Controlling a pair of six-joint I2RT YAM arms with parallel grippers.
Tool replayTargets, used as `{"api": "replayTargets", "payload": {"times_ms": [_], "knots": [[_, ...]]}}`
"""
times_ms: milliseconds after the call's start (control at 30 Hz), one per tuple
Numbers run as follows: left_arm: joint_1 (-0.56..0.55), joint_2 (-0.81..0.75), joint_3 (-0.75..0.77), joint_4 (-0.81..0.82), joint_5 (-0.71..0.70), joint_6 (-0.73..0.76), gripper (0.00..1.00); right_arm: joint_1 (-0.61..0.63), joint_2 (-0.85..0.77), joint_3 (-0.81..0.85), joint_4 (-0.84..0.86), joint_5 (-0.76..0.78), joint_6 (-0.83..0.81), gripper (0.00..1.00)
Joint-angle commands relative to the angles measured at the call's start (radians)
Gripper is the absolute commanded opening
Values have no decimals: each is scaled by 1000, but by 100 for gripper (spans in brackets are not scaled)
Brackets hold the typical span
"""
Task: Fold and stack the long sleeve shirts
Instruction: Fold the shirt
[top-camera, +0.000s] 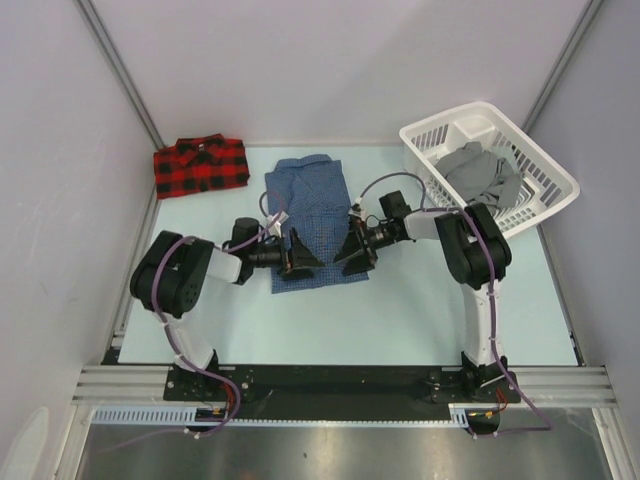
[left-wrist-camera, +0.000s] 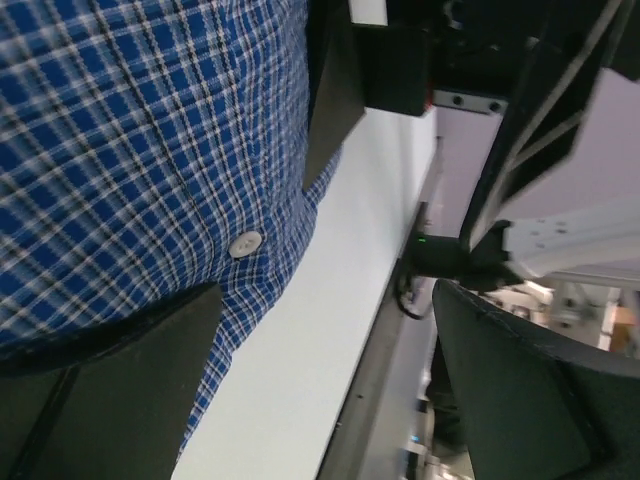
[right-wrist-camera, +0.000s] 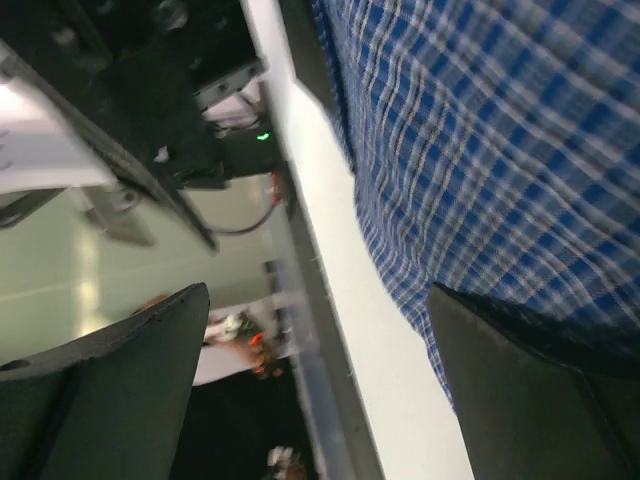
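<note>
The dark blue check shirt (top-camera: 312, 205) lies partly folded at the middle of the bench (top-camera: 420, 310). The left hand (top-camera: 300, 262) and right hand (top-camera: 355, 250) sit over its near hem, jaws of both spread wide, gripping nothing. Folding appears unfinished, so folding is judged the step in hand: next, a firm grip through all layers and a fold of the near hem toward the far end, before a carry to the folded red-and-black plaid shirt (top-camera: 200, 166), far left.

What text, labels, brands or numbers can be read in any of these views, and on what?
No readable text in any view.
Blue check shirt: no tag or print showing, only a plain white button.
Red plaid shirt: no label visible.
White basket: no marking visible.
Background of the right wrist view: blurred shapes, too blurred to tell whether any is text.
</note>
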Motion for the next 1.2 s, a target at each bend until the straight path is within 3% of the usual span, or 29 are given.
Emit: {"api": "replayTargets", "payload": {"times_ms": [0, 133, 233, 300, 400, 533, 667, 767, 867, 967, 1000, 1033, 1100, 1167], "knots": [[110, 106, -18, 6, -6, 8, 99, -45, 120, 50, -54, 60, -95, 99], [125, -44, 25, -170, 124, 188, 100, -65, 55, 109, -130, 2, -108, 100], [119, -162, 105, -250, 151, 218, 100, -50, -3, 210, -119, -47, -29, 100], [118, -172, 142, -255, 135, 209, 99, -45, -5, 250, -19, -53, 80, 100], [114, -74, 203, -209, 63, 194, 98, -38, 44, 303, 172, -56, 192, 99], [130, 87, 254, -99, -23, 80, 95, -45, 241, 440, 152, -27, 188, 95], [157, 210, 309, -103, -72, 62, 93, -67, 384, 532, 119, 30, 156, 87], [170, 197, 355, -182, -52, 140, 93, -81, 409, 549, 105, 65, 157, 77], [168, 81, 404, -360, -31, 311, 93, -81, 330, 502, 162, 59, 220, 75], [153, -95, 461, -677, -99, 648, 93, -79, 218, 427, 296, 45, 304, 72], [107, -144, 467, -830, -235, 877, 92, -76, 195, 414, 304, 54, 317, 70], [75, -200, 457, -879, -303, 986, 90, -73, 169, 406, 299, 59, 311, 68], [-34, -363, 391, -884, -528, 1205, 87, -71, 110, 397, 278, 83, 232, 63], [-115, -452, 264, -849, -636, 1299, 82, -68, 89, 400, 169, 114, 144, 57]]}}
